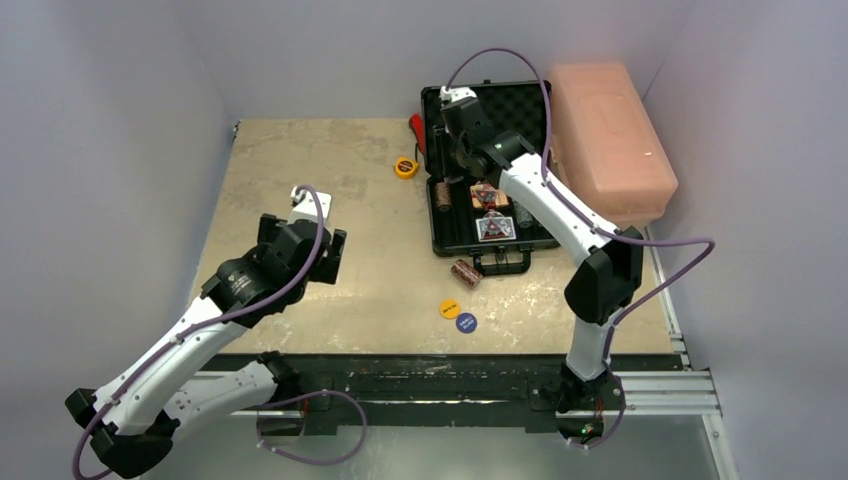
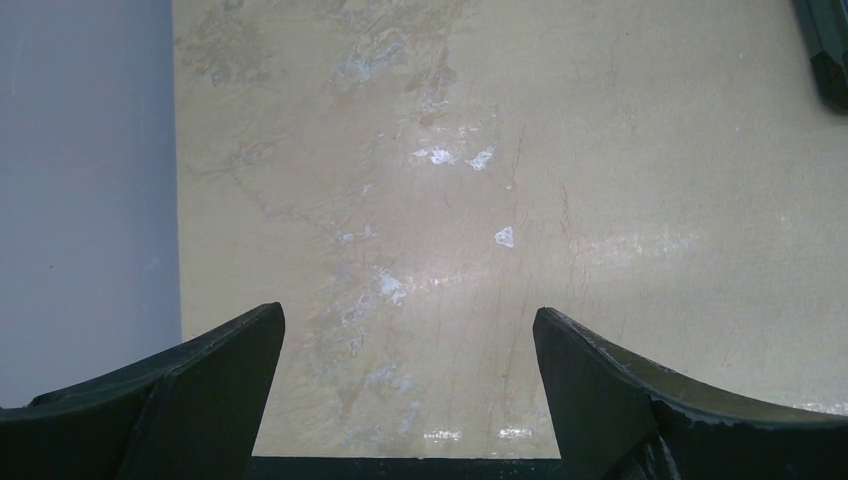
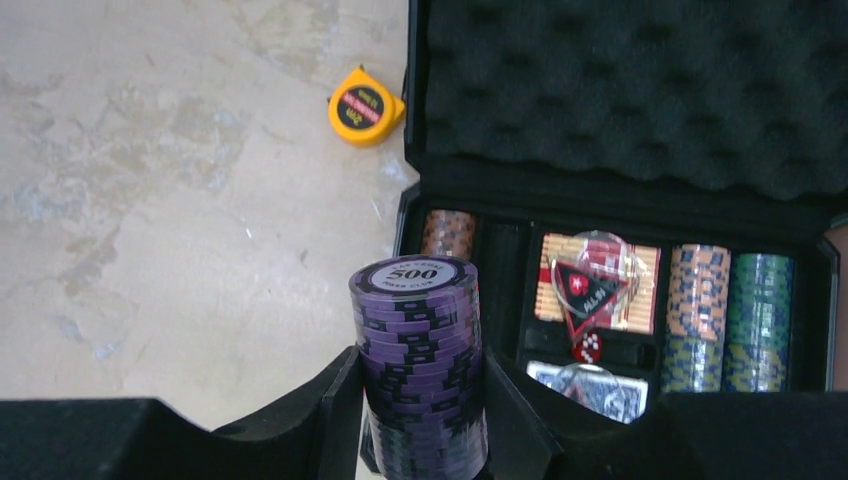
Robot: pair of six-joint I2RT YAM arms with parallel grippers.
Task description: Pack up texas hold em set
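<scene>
Texas hold em set (image 1: 495, 228): briefcase (image 3: 640, 90) open just ahead of the right gripper (image 3: 420, 378), which is clamped on a purple chip stack (image 3: 418, 330). Next, presumably: lower it upright into the vacant slot (image 3: 500, 262) ahead. The left gripper (image 2: 405, 318) gapes, empty.

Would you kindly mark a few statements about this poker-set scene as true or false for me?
1. The right pincer is closed on a purple chip stack. True.
2. The left pincer holds a card deck. False: it is open and empty, over the bare table.
3. The yellow button and the blue button lie inside the briefcase. False: both lie on the table in front of it.
4. The briefcase lid is open, with its foam lining showing. True.
5. The tape measure lies on the table, outside the briefcase. True.
</scene>
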